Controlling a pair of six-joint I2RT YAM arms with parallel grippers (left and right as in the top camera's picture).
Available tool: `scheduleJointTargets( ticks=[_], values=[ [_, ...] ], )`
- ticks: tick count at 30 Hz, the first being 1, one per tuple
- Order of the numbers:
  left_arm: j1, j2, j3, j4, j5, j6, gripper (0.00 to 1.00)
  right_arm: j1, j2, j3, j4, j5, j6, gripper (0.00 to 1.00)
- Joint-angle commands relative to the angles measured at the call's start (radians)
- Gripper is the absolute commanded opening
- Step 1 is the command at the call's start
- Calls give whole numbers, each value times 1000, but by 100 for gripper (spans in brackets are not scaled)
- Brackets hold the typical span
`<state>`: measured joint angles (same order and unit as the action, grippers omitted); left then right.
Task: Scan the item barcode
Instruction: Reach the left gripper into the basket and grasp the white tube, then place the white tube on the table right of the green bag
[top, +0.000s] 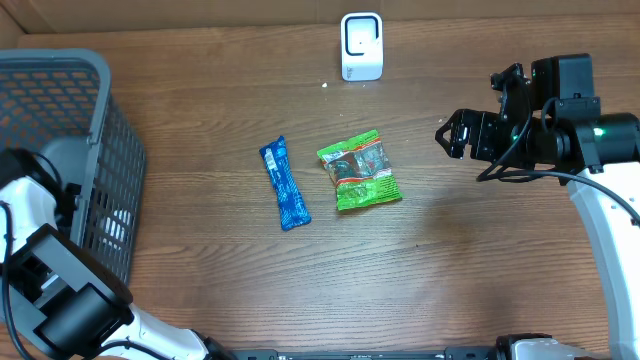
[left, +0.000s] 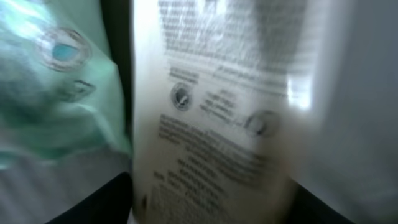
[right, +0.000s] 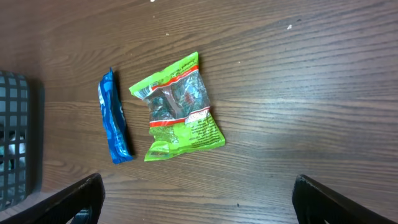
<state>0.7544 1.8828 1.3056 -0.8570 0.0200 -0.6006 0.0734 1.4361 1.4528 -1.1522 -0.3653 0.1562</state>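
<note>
While no item sits at the scanner (top: 361, 45) upper centre, blue bar (top: 285, 184) and green packet (top: 359, 170) lie mid-frame on the table (top: 480, 250), right pincer (top: 447, 138) spread, left pincer hidden in basket (top: 60, 55), grip untellable.

Camera placement.
Overhead looks straight down; right wrist shares its green packet (top: 359, 171) and blue bar (top: 285, 184); left wrist close, blurred.

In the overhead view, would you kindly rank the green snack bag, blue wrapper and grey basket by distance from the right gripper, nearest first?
1. Green snack bag, mid-table, closest to the right gripper.
2. Blue wrapper, just beyond the bag.
3. Grey basket, at the far table edge.
</note>
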Motion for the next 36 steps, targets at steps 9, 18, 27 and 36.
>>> scheduleJointTargets(
  ticks=[9,18,27,36],
  values=[
    [-3,-7,-68,69,-1,-23,4,4,-3,5,-8,5,-7,97],
    [-3,-10,70,-2,189,100,4,4,-3,5,-13,5,-7,97],
    [-66,-23,526,-289,237,220,4,4,-3,5,-12,5,-7,97],
    [-252,-23,1109,-591,160,285,4,4,-3,5,-13,5,-7,97]
  ],
)
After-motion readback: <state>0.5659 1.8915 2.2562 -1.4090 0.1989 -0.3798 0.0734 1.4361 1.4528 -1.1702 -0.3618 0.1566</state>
